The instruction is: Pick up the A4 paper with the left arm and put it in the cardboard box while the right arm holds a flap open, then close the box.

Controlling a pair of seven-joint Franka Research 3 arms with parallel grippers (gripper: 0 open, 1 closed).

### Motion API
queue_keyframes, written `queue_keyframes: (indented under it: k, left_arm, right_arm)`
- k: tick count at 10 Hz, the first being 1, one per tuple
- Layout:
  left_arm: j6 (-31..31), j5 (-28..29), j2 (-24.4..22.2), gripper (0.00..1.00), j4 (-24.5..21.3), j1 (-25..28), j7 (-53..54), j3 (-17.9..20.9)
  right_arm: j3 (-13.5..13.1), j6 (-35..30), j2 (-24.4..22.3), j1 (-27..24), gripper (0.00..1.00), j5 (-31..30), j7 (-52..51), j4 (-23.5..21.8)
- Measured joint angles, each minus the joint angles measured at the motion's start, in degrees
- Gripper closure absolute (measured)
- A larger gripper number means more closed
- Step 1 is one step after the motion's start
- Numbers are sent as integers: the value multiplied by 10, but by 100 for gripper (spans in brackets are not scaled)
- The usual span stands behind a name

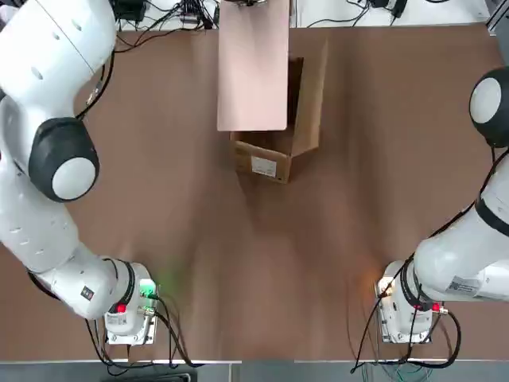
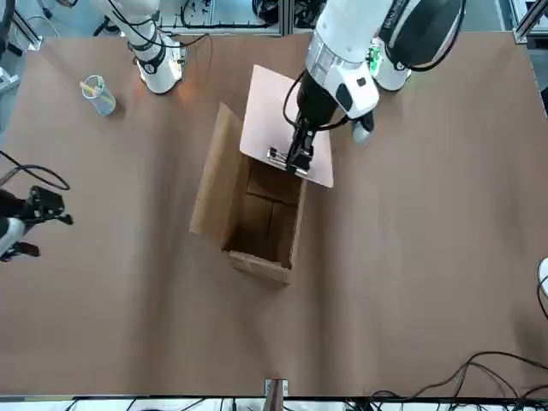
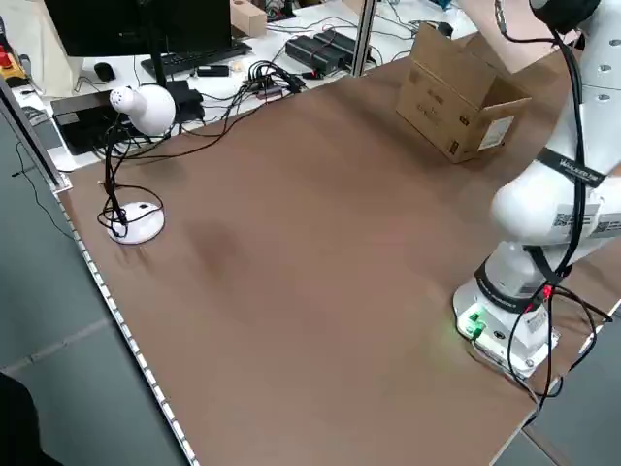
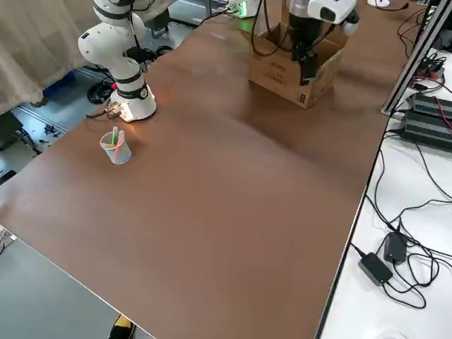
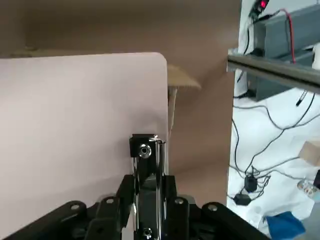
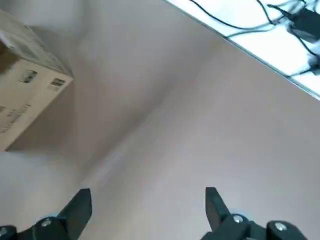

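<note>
Brown tabletop (image 2: 411,257) — clipped board (image 2: 276,113) held in left gripper (image 2: 300,163).

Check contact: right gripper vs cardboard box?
Apart. The front view shows a wide stretch of bare tabletop between the right gripper, off to the box's right-arm side, and the cardboard box.

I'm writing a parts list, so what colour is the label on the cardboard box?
White, on one end face; it shows best in the top view.
</note>
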Motion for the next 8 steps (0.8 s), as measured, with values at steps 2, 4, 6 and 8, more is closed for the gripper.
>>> queue_keyframes:
  k: [2, 4, 6, 8]
  left_arm:
    - [18, -10, 10, 70, 0, -14, -4, 0]
    - [33, -10, 15, 70, 0, -19, -8, 0]
    - [60, -10, 28, 70, 1, -18, -8, 4]
    - [86, -10, 52, 70, 1, -21, -3, 20]
  right_arm:
    - [-1, 20, 0, -2, 0, -32, 96, -2]
    - [-2, 21, 0, -2, 0, -34, 225, -5]
    - [-3, 21, 0, -2, 0, -35, 308, -7]
    - [-7, 18, 0, -3, 0, -38, 383, -10]
